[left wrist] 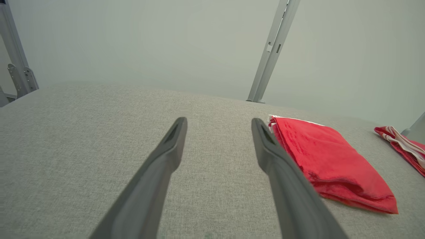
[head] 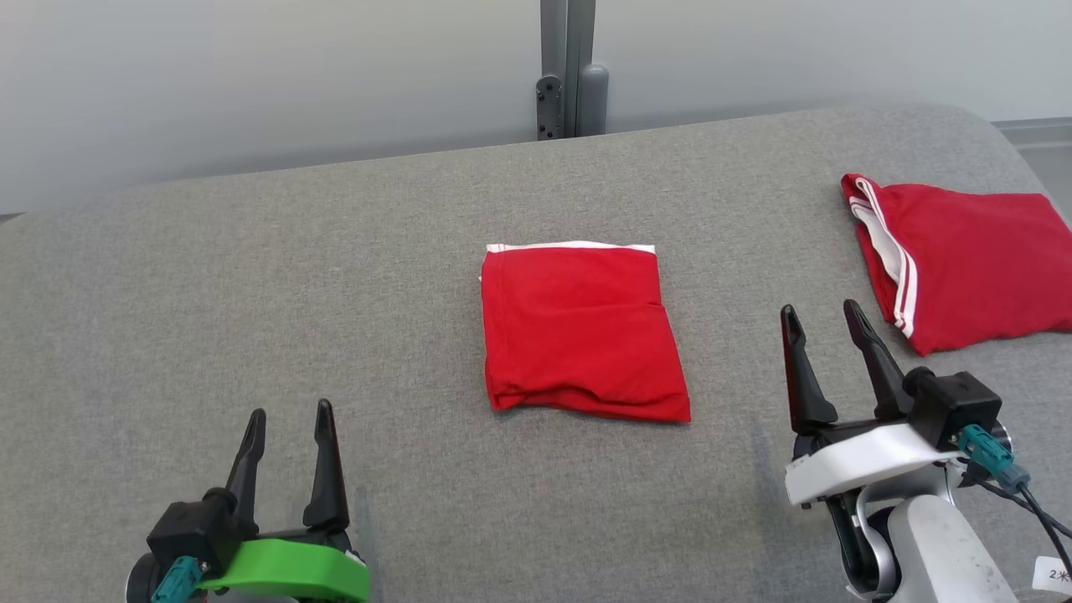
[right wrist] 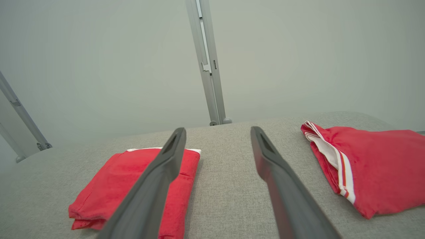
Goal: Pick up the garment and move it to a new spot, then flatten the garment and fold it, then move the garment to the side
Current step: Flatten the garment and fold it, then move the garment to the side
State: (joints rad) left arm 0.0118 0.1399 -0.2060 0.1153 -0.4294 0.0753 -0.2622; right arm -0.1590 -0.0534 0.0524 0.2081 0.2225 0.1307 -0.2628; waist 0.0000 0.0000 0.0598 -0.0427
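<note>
The folded red cloth garment with white edge [head: 582, 335] lies flat, ahead and between the open, empty jaws of left gripper [head: 291, 408] and right gripper [head: 819, 306]. A red white-striped folded garment [head: 971, 260] lies just right of the right jaws.

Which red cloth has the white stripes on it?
The red garment on the right, beside the right gripper: white stripes run along its edge. The folded garment in the middle has just a thin white strip at its far end.
</note>
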